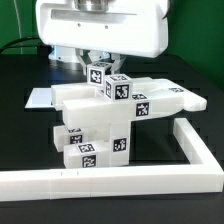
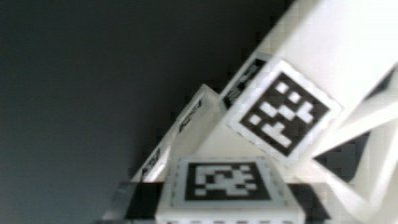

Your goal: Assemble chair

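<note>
Black matte desk point(image 1: 20, 130), green backdrop behind, and the chair point(image 1: 110, 115) sits mid-surface inside the bend of the white L-shaped border rail point(image 1: 190, 150), likely braced there so it can't slide. Chunky white plastic slabs stack up, square tags on their faces, a tagged small cube point(image 1: 100, 74) on top. The claw point(image 1: 101, 62) hangs right over that cube, fingers either side; gripping or loose, I cannot tell. Wrist view's blurry: angled white blocks, several tags point(image 2: 281, 108). A thin marker board point(image 1: 40, 98) lies behind.
</note>
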{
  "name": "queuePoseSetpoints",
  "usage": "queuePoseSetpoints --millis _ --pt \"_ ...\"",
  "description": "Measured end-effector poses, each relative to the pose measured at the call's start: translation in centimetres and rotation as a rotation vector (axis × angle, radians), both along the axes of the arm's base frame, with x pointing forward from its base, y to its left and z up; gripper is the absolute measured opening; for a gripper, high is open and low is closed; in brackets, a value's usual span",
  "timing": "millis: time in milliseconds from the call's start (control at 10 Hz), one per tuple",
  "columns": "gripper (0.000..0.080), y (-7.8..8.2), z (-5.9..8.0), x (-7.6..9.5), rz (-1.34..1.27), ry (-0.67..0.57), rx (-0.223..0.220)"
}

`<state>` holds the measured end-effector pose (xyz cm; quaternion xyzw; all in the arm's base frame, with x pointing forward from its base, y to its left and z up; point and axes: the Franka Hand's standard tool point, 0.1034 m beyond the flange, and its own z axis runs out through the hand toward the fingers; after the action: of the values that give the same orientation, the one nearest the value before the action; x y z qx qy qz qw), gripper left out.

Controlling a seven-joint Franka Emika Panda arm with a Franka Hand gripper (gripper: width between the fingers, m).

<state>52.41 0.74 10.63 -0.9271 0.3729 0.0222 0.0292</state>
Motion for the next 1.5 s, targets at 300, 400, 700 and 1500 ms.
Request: queuePoseSetpoints --millis 300,400,700,1500 --pt "0.0269 0.16 -0.01 0.01 -0.264 0.018 0.002" --pt "0.0271 0.13 -0.02 0.01 -0.298 0.020 0.002" --pt "0.0271 0.10 -0.05 0.03 -0.476 0.034 -0.001" --pt "0.0638 0.17 0.08 0.04 -0.232 0.028 -0.014"
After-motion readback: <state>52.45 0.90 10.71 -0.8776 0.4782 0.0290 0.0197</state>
